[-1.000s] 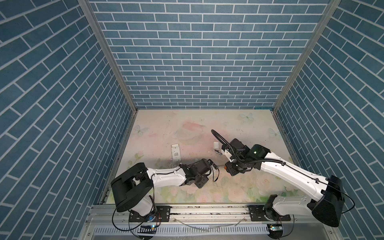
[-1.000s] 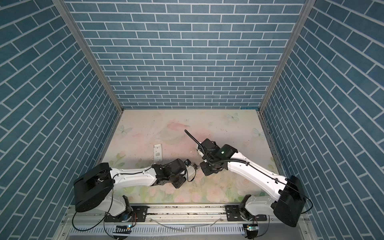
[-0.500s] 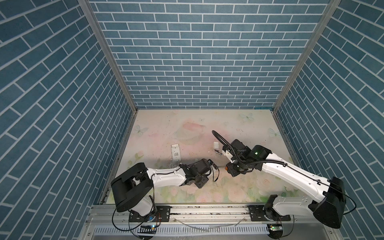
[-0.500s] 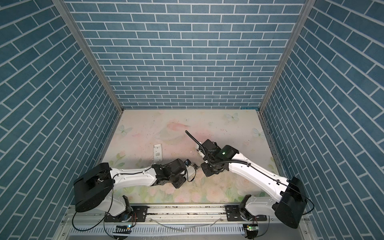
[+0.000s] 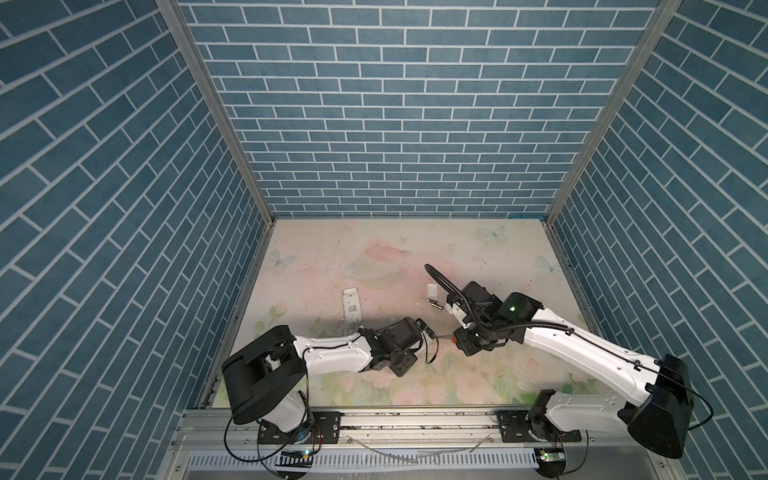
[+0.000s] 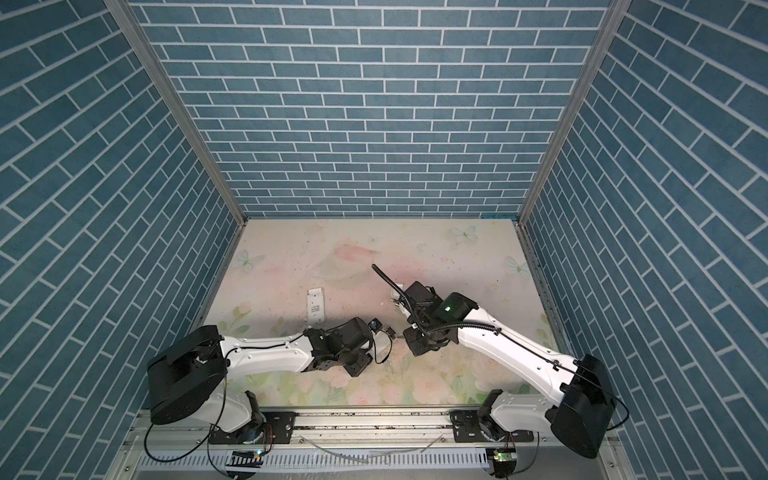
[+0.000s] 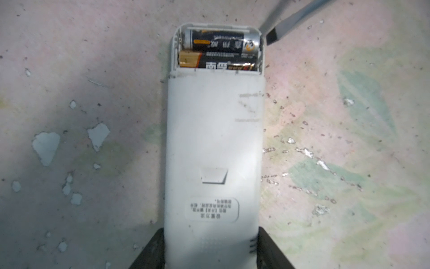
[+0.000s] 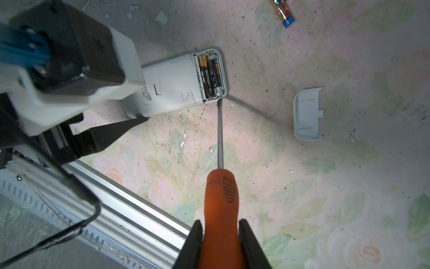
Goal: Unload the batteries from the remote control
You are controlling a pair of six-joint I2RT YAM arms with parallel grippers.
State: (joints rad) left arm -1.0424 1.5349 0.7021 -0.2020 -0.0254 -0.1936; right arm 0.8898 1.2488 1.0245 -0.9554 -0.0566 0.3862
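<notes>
Batteries (image 7: 218, 44) side by side, crosswise in remote (image 7: 214, 151)

Soft, even overhead light fills both top views, sharp to the corners, though the brick walls (image 5: 395, 124) splay outward at the edges. A grey shadow pools on the table (image 5: 374, 257) beside my left arm (image 5: 332, 357). At my left wrist, glare whitens the remote control (image 7: 214, 130). At my right wrist, the screwdriver (image 8: 221, 202) handle blurs up close.
</notes>
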